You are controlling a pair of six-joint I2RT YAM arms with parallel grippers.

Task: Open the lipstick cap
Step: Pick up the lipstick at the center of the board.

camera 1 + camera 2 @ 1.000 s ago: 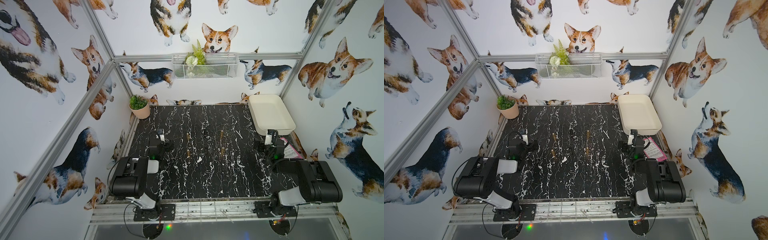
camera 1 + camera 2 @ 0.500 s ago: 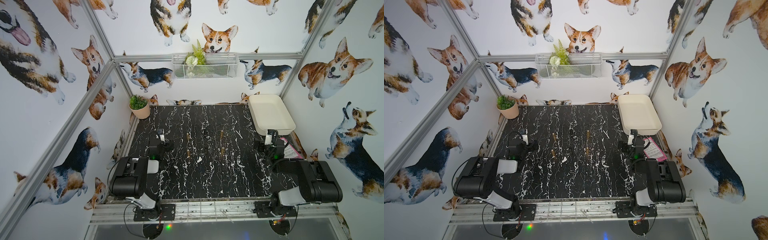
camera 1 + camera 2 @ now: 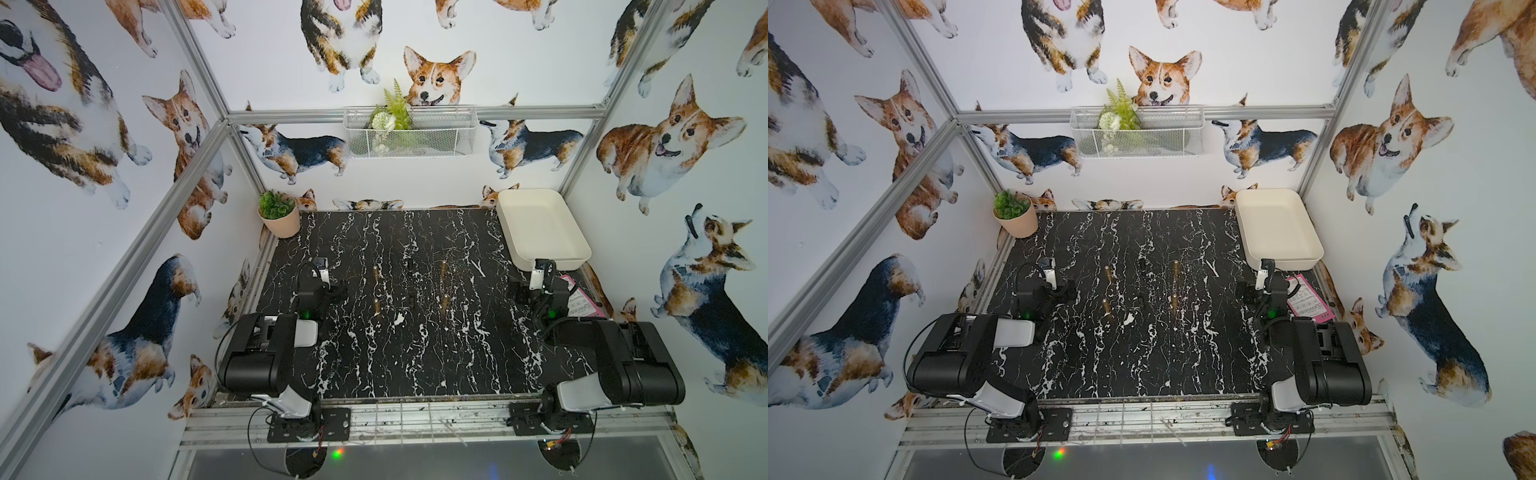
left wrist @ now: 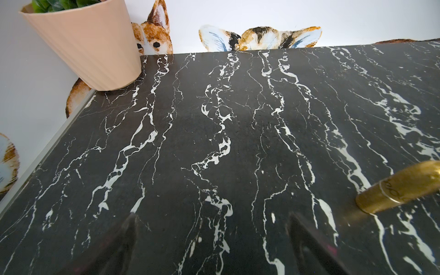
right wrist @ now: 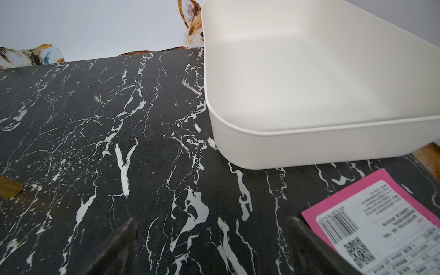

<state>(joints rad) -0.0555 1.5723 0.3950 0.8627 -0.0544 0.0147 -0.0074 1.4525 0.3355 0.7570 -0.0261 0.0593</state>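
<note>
Mia: What are the tools doing?

Tom: The left tool has its two fingers wide apart. Only bare bench is between them. The right tool is the same. Both hold nothing.

Mia: Where is the lipstick?

Tom: There are four gold ones in the middle of the bench. They make a wide rectangle in both top views. On the left are the upper left lipstick and the lower left lipstick. On the right are the upper right lipstick and the lower right lipstick.

Mia: Which tool is closer?

Tom: The left one, I think. The left pair is just to its right. The right tool has more bench to cross to reach its pair.

Mia: Do they lie flat?

Tom: I think they stand up, with the long way pointing up. The left wrist view shows one with a thin line round it. That may be where the cap starts.

Mia: So how do you open one?

Tom: I think one tool comes in from the side and holds the bottom. The other pulls the cap up.

Mia: Is there room?

Tom: Yes. The lipsticks stand well apart. The cream tray is at the upper right of the bench, near the right tool. The pink card lies beside that tool. The plant pot is in the upper left corner. All are well away from the lipsticks.
</note>
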